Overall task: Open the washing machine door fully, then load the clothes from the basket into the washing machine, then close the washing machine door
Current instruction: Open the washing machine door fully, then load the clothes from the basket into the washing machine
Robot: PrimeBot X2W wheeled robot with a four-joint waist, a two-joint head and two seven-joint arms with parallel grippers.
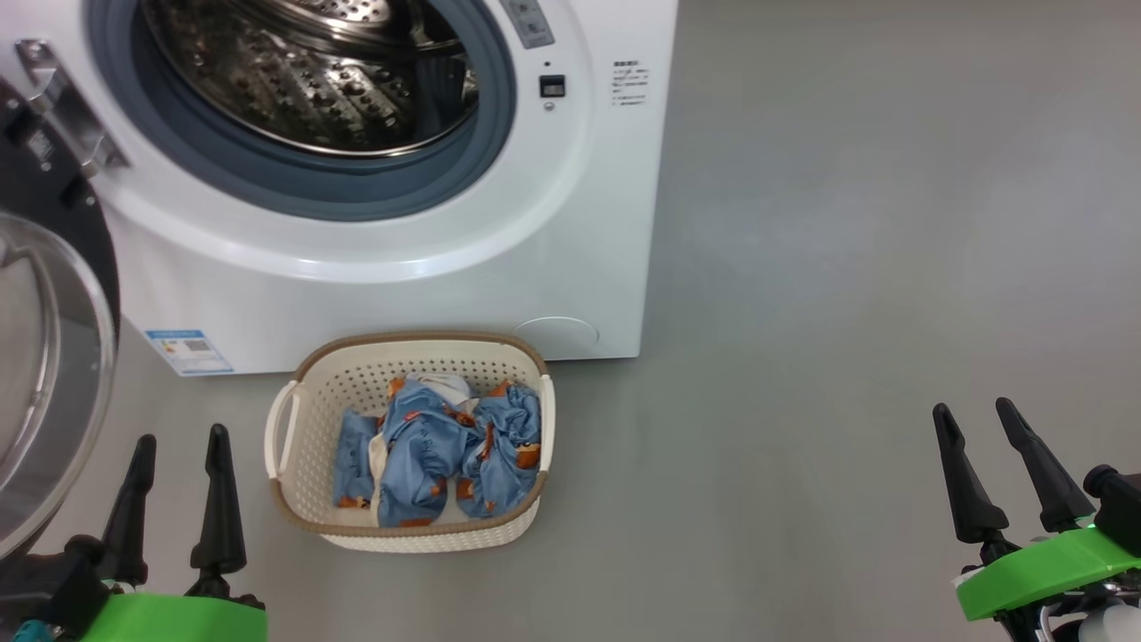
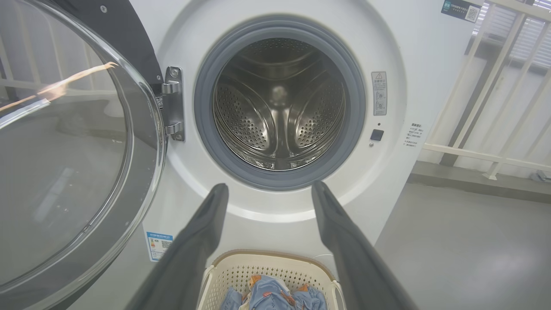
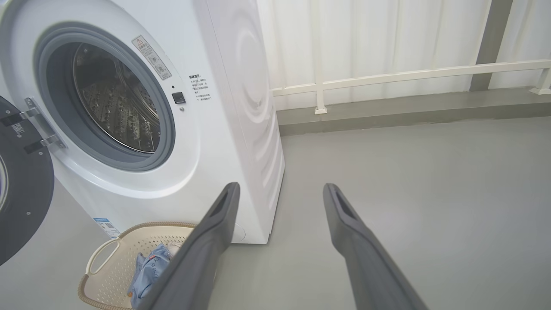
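The white washing machine (image 1: 570, 223) (image 2: 400, 51) (image 3: 224, 86) stands with its steel drum (image 1: 312, 71) (image 2: 280, 103) exposed. Its round black door (image 1: 45, 357) (image 2: 64, 142) (image 3: 21, 189) with the glass porthole is swung out to the left on its hinge. On the floor in front sits the cream basket (image 1: 312, 419) (image 2: 232, 271) (image 3: 112, 262), holding the blue clothes (image 1: 437, 446) (image 2: 271, 295) (image 3: 148, 267) with orange patches. My left gripper (image 1: 178, 441) (image 2: 267, 189) is open, left of the basket, beside the door. My right gripper (image 1: 976, 412) (image 3: 280, 187) is open, far right over bare floor. Both are empty.
Grey floor (image 1: 847, 267) stretches to the right of the machine. A white railing (image 3: 409, 75) and pale wall run behind it, with a low grey kerb (image 3: 387, 112). The open door takes up the space at the far left.
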